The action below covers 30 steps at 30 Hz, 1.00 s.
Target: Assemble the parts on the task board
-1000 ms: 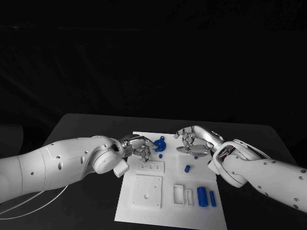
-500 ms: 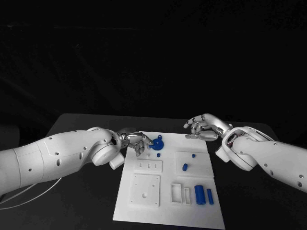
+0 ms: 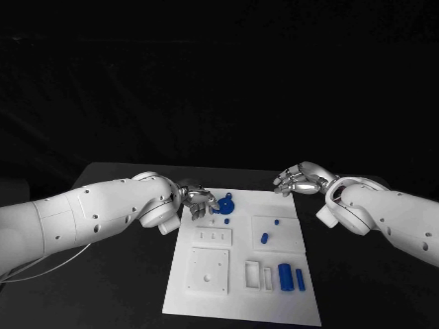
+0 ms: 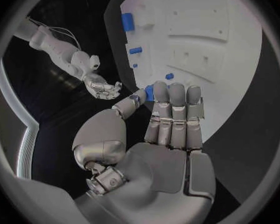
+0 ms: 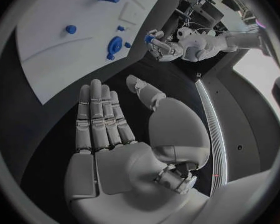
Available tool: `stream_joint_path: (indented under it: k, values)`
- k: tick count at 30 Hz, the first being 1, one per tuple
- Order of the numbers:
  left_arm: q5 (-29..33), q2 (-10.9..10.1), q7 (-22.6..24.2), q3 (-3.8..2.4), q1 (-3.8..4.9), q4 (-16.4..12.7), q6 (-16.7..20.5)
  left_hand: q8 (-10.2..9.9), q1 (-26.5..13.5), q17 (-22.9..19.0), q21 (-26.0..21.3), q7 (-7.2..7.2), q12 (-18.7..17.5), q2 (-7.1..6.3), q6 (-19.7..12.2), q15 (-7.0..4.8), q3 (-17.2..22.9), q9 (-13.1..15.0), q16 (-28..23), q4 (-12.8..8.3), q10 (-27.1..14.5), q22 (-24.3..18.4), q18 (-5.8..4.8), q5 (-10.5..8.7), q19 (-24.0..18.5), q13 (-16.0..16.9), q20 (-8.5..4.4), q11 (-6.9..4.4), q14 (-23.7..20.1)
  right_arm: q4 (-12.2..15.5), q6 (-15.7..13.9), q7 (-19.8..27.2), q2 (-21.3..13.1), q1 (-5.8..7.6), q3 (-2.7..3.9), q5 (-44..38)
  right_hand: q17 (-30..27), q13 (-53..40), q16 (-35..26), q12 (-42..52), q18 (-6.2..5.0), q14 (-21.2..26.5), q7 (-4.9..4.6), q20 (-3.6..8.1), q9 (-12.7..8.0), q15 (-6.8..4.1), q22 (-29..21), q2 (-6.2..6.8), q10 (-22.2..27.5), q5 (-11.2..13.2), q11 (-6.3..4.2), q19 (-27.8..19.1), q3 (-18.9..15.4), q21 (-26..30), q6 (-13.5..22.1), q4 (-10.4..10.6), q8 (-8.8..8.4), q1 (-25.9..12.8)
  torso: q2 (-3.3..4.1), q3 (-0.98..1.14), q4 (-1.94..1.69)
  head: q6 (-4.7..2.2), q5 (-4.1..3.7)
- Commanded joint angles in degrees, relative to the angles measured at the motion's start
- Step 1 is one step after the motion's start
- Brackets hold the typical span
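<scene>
Right hand [image 3: 300, 179] has pulled back – a second ago it hung over the task board [image 3: 241, 305], now it sits off the board's 1 o'clock corner, fingers straight and apart, holding nothing. Left hand [image 3: 194, 195] has barely shifted; it stays at the 11 o'clock edge, and the right wrist view shows a small blue part [image 5: 150, 37] pinched at its fingertips. Just beside it on the board lies the round blue part [image 3: 226, 205]. A blue peg [image 3: 264, 238] stands near the centre, and two blue cylinders [image 3: 291, 278] lie at 5 o'clock. My guess – the right hand is clearing room so the left can seat its piece.
</scene>
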State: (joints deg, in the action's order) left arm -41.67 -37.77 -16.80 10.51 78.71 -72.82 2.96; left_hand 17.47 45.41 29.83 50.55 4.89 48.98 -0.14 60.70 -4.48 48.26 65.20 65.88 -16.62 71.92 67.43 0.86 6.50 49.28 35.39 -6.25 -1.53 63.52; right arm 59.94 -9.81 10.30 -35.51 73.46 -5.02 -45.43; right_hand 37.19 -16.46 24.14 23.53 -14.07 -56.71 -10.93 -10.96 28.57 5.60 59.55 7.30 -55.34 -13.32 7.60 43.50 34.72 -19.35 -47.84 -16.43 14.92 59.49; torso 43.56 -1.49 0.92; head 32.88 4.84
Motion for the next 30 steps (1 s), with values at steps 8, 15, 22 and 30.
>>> stream_joint_path:
  k: [8,15,22,30]
  values:
    - [-10.1,0.7,-4.8,0.33,-0.04,-0.3,4.6,-0.9,2.3,0.2,-0.7,-4.28,-1.0,-0.56,6.5,-3.39,-0.5,2.0,-0.4,0.1,6.1,-0.4,-0.86,2.68,1.3,-0.1,-6.90,-3.73,5.1,-2.6,-0.4,-0.3,1.0,0.83,0.01,-2.9,-2.5,4.2,-4.1,-5.3,0.95,1.5,0.00,-0.99,-0.9,1.04,-1.6,0.02,-1.7,-1.1,0.62,-2.0,-0.7,3.5,0.6,0.7,0.23,-0.3,-1.05,-0.02,-0.57,0.81,0.09]
    - [-14.1,1.4,-5.7,2.03,-0.04,-1.1,5.7,-1.3,2.6,0.4,-1.0,-4.49,-1.2,-1.44,7.6,-3.34,-0.5,1.8,-0.4,0.1,7.3,-0.5,-0.84,3.46,2.0,0.0,-6.92,-3.82,5.9,-2.2,-0.4,-1.5,1.2,1.09,0.01,-2.8,-3.2,5.8,-5.4,-7.2,1.06,2.0,-0.07,-1.27,-1.4,1.45,-1.6,0.41,-2.0,-1.2,0.90,-2.7,-1.0,4.5,0.9,0.9,0.25,0.1,-1.48,0.06,-0.62,1.59,-0.04]
    - [-17.6,3.1,-6.8,3.34,-0.06,-1.0,4.0,-2.3,3.1,0.3,-1.3,-4.46,-2.3,-1.88,8.3,-2.88,-0.4,0.9,-1.0,0.1,7.9,-0.4,-0.76,4.59,2.2,-0.2,-6.71,-3.54,6.2,-2.4,-3.1,-3.5,1.9,1.17,0.01,-2.2,-3.8,7.6,-6.5,-9.3,1.31,2.6,-0.27,-1.50,-2.0,2.13,-1.2,1.15,-1.8,0.4,1.51,-3.6,0.3,5.5,1.3,2.4,0.20,0.7,-1.67,0.28,-0.87,2.37,0.03]
    - [-21.2,3.4,-7.0,3.34,-0.49,-1.3,3.9,-2.6,3.3,0.4,-1.5,-4.47,-2.6,-2.00,8.7,-2.75,-0.4,0.5,-1.2,0.1,8.1,-0.4,-0.71,5.06,2.2,-0.2,-6.56,-3.56,6.4,-2.0,-3.6,-3.6,2.2,1.18,0.01,-1.9,-4.2,8.6,-7.1,-10.2,1.51,3.0,-0.32,-1.57,-2.3,2.48,-0.7,1.63,-1.5,0.3,1.84,-4.3,0.4,6.0,1.5,3.0,0.22,0.7,-1.65,0.30,-1.08,2.53,0.09]
